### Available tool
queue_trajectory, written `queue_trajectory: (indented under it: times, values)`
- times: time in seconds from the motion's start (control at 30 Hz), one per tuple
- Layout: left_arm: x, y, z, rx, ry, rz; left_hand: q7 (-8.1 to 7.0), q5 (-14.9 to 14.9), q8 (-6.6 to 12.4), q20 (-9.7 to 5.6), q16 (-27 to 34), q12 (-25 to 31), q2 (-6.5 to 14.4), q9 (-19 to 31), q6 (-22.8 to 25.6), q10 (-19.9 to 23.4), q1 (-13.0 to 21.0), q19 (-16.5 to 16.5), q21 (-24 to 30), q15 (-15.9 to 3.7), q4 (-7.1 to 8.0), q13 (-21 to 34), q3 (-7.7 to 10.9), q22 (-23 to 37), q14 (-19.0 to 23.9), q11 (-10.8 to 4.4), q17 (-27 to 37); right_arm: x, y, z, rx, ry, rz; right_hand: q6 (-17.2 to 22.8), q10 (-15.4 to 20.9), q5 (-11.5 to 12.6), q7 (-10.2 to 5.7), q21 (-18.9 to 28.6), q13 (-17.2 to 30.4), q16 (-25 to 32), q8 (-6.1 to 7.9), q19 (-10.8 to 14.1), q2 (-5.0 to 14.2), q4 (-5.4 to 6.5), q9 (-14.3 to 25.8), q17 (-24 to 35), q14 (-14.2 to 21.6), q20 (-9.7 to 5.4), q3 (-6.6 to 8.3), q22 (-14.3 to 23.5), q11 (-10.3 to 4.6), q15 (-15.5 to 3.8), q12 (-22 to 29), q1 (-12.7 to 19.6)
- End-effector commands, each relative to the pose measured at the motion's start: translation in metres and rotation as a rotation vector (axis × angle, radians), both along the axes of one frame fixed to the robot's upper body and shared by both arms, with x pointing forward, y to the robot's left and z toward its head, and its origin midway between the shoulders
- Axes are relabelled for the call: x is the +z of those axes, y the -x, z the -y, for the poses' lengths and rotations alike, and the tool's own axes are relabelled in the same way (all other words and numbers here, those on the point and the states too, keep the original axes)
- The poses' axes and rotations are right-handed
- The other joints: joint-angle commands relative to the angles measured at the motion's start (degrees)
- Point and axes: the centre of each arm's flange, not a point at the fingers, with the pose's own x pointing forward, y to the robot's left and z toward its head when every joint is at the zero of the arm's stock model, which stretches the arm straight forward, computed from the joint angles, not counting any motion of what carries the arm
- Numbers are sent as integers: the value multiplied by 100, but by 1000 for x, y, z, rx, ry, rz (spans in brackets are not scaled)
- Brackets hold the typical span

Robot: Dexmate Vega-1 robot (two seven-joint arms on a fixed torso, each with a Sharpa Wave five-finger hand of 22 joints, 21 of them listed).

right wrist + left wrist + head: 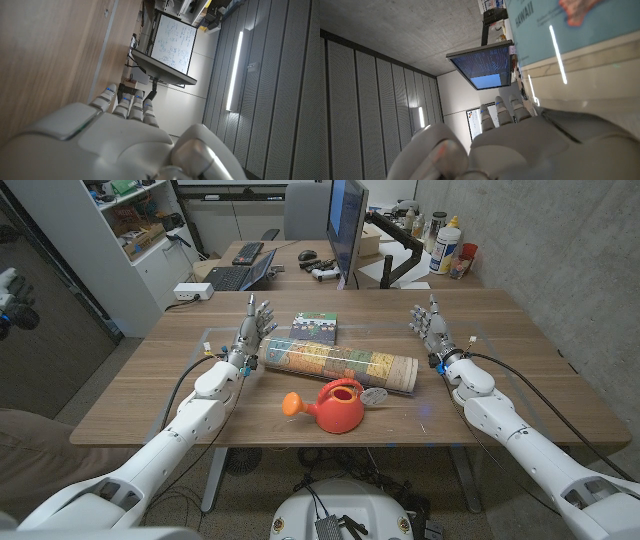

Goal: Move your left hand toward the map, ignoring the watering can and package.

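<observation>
Reaching across a wooden table [140, 405], the robot's left hand [249, 332] stands just beside the rolled map [340, 364], fingers spread and holding nothing.

Nearest the robot, a red watering can [338, 406] sits just in front of the map's middle; whether anything is inside it cannot be told. The map lies across the table's centre, its left end by the left hand, with the flat printed package [315, 329] just behind it. The right hand [430, 321] waits well apart, fingers apart and empty. A sideways drift could nudge the roll so it trundles into the can or package.
</observation>
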Motion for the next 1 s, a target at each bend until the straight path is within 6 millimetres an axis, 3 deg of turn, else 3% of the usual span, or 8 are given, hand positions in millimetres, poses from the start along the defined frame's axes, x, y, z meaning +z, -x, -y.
queue_trajectory:
  times: [0.03,1.0]
  values:
    - [1,-1,0,-7,0,6,-37,37,18,1,28,24,7,30,4,30,57,44,40,-82,-5,22,-28,16,40,13,12,1,-2,-2,-5,8,-12,49,27,25,-18,29,19,35,25,8,66,23,12,12,-5,33,-6,12,1,38,18,-10]
    - [-1,18,-20,28,3,18,-37,34,17,-15,24,20,13,30,18,37,69,19,39,-61,-7,23,-29,16,-9,-7,12,-3,-2,-8,-10,15,-23,47,29,26,-14,25,19,35,29,-4,79,24,12,11,-7,43,-7,12,-5,36,17,5]
